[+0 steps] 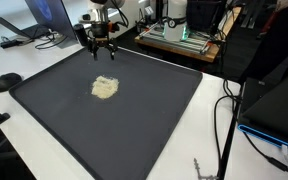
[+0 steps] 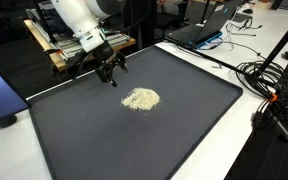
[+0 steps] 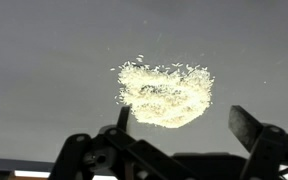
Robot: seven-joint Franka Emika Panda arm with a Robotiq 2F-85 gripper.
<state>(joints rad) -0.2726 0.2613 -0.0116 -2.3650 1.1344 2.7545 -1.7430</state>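
Observation:
A small pale-yellow pile of grains or crumbs (image 1: 104, 88) lies on a large dark grey mat (image 1: 144, 120); it also shows in the other exterior view (image 2: 140, 99) and in the wrist view (image 3: 166, 93). My gripper (image 1: 102, 53) hangs above the mat near its far edge, behind the pile and apart from it, as both exterior views show (image 2: 111, 74). In the wrist view its two black fingers (image 3: 184, 122) stand wide apart with nothing between them, the pile just beyond them.
The mat (image 2: 134, 130) lies on a white table. A laptop (image 1: 44, 25) and cables sit at the back. A wooden rack with equipment (image 1: 179, 35) stands behind the mat. Black cables (image 2: 269, 85) trail along the table's side. A dark object (image 1: 6, 82) lies beside the mat's corner.

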